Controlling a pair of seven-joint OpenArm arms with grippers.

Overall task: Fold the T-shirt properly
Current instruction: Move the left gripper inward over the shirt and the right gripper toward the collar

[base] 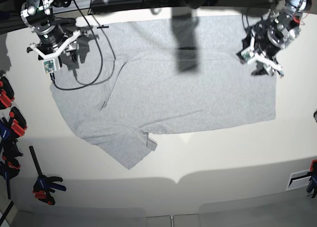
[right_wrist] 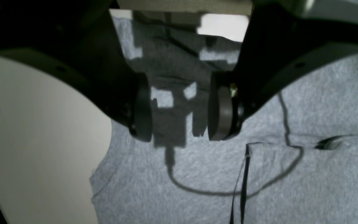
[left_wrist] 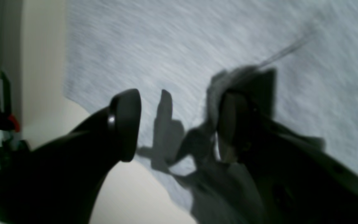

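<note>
A: Ok, status on grippers?
B: Both released, nothing held. Left gripper (left_wrist: 179,124) above the T-shirt (base: 188,88) hem edge, right gripper (right_wrist: 179,105) above a sleeve.
A: Shirt pos?
B: Partly folded on the white table (base: 223,157), plain side up.

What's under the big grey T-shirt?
The T-shirt lies partly folded on a cream table, which shows all around it. Whatever sits directly beneath the cloth is covered, so it cannot be seen.
</note>
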